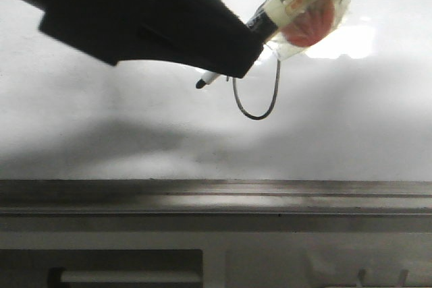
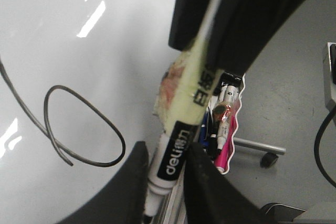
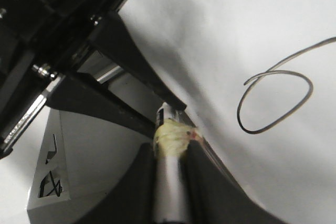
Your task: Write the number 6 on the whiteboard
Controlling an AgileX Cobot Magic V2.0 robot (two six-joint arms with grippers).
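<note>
Both grippers clamp one marker [image 1: 233, 65] by the whiteboard [image 1: 101, 133].
L gripper [image 2: 167, 174] and R gripper [image 3: 170, 166] hide the number 6 [image 1: 256, 99] top (bare board below, to rail [image 1: 216, 197]).

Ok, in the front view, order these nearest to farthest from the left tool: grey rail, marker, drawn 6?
1. marker, gripped in the left tool.
2. number 6, just below it, to the right.
3. grey rail, lowest, under the whiteboard.
</note>
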